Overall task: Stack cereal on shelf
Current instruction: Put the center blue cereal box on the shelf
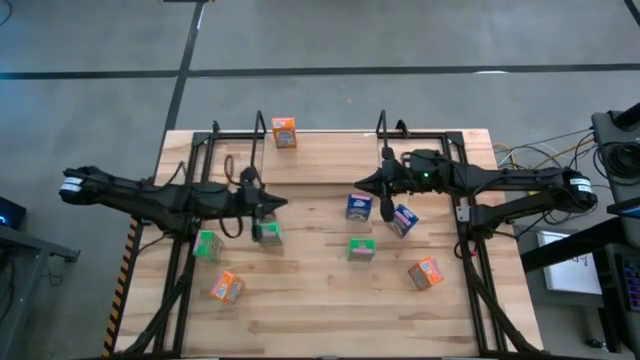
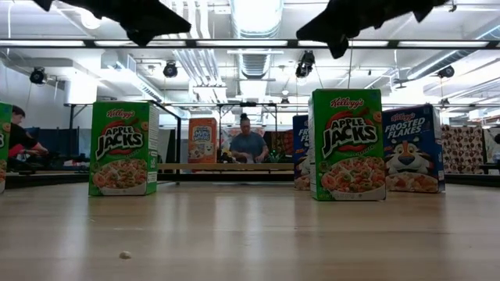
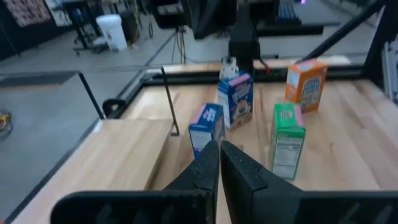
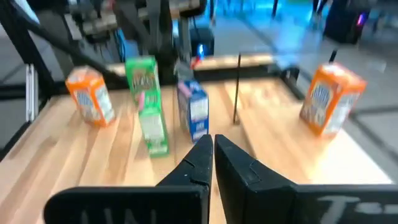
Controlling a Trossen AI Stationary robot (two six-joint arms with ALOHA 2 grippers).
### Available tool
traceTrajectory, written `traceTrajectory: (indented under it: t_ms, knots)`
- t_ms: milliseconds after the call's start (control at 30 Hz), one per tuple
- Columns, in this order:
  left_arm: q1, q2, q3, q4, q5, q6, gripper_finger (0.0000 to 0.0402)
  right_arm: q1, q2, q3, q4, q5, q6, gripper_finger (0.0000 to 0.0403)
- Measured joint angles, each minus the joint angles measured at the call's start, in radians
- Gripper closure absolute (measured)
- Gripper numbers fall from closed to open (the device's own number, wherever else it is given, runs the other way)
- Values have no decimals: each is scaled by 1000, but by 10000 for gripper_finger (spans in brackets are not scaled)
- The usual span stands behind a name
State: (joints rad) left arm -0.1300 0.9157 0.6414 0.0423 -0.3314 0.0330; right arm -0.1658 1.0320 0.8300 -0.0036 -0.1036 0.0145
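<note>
Small cereal boxes stand upright on the table: three blue point(image 1: 359, 207) point(image 1: 403, 220), three green point(image 1: 361, 249) point(image 1: 267, 233) point(image 1: 207, 245) and two orange point(image 1: 426, 272) point(image 1: 226, 287). A third orange box point(image 1: 284, 132) stands on the raised board by the shelf's black upright rods point(image 1: 258, 124) at the far edge. My left gripper point(image 1: 283, 204) hangs shut and empty above the table, just beyond the middle green box. My right gripper point(image 1: 358, 183) hangs shut and empty beyond the middle blue box. Both sets of fingers point(image 3: 219, 158) point(image 4: 212, 152) are closed on nothing.
The arms' black frames run along the table's left side point(image 1: 190, 200) and right side point(image 1: 465, 215). Bare wood lies along the near edge point(image 1: 320, 320). In the low view a person point(image 2: 248, 144) sits in the room beyond the table.
</note>
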Motion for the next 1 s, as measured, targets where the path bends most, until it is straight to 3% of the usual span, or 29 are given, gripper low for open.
traceTrajectory:
  t_ms: [333, 700, 1000]
  knots:
    - [0, -156, -67, 28, -1, -9, 401, 0, 167, 309, -491, 2, 67, 394]
    - [0, -173, -79, 25, 0, -16, 401, -5, 450, 652, -982, 2, 19, 394]
    - [0, -171, -79, 22, 0, -17, 401, -5, 582, 740, -1123, 1, -11, 387]
